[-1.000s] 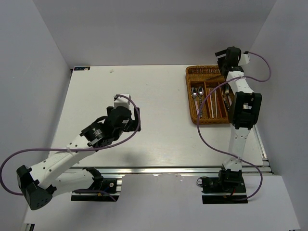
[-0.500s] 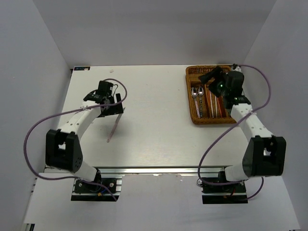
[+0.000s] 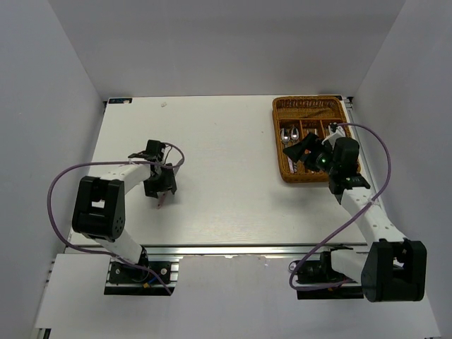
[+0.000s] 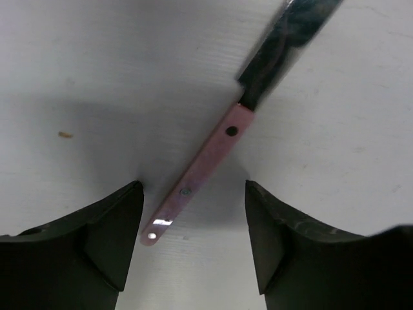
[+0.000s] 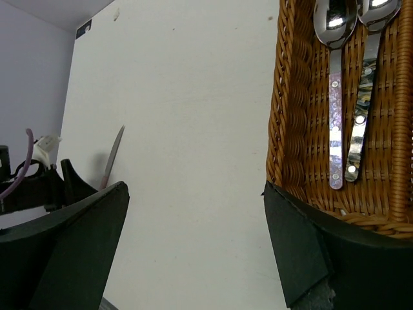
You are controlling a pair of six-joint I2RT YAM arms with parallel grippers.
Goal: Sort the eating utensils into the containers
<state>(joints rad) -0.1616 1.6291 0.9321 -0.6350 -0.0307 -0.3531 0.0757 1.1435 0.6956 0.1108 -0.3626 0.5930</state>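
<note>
A knife (image 4: 201,165) with a pink handle and a dark blade lies flat on the white table. My left gripper (image 4: 193,239) hangs low over it, open, one finger on each side of the handle's end and neither touching it. From above, the left gripper (image 3: 161,183) covers most of the knife (image 3: 162,203). The brown wicker tray (image 3: 277,134) stands at the back right, with two silver spoons (image 5: 335,129) side by side in its left slot. My right gripper (image 3: 301,150) is open and empty over the tray's near left part, hiding some of the slots.
The tray's woven wall (image 5: 290,116) rises below my right gripper (image 5: 193,245). More cutlery (image 3: 332,131) lies in the tray's right slots. White walls close the table in at left, back and right. A purple cable (image 3: 63,183) loops beside the left arm.
My left gripper has come nearer and lower, down onto the knife's handle end, with its jaws somewhat narrower. My right gripper has slid toward the tray's near end.
</note>
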